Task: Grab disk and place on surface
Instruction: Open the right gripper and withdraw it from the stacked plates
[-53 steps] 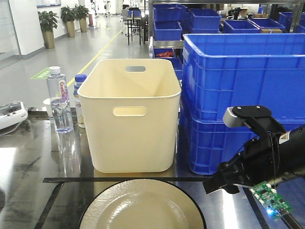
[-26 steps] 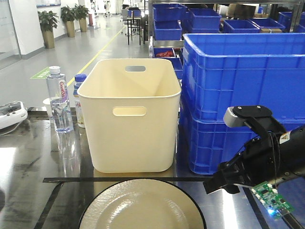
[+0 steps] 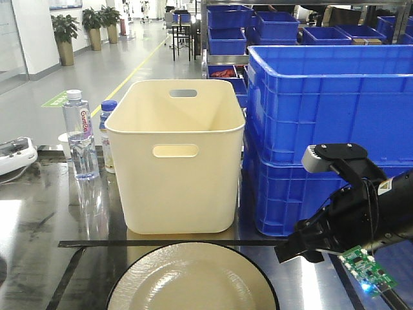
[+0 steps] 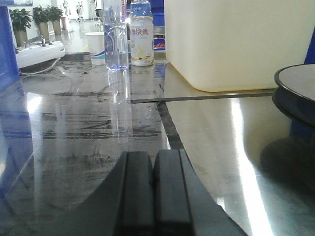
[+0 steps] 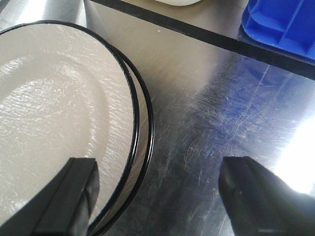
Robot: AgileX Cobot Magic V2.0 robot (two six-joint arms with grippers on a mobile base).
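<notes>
The disk (image 5: pixel 59 128) is a round cream plate with a black rim, lying flat and face up, so it has no long axis. In the right wrist view a second black rim shows just under its edge, as if it sits on another plate.

The right end effector (image 5: pixel 157 196) is spread wide; its left finger hangs over the disk's rim and its right finger over the bare dark surface (image 5: pixel 211 113). Ahead of it runs a black tape line (image 5: pixel 197 37), with a blue crate (image 3: pixel 329 129) beyond and a cream bin (image 3: pixel 175 155) further left.

The left end effector (image 4: pixel 153 191) has its fingers pressed together, holding nothing, low over the surface. The disk's edge lies to its right, and two bottles (image 4: pixel 129 32) stand far ahead.

The front view cuts off the disk's near half.
</notes>
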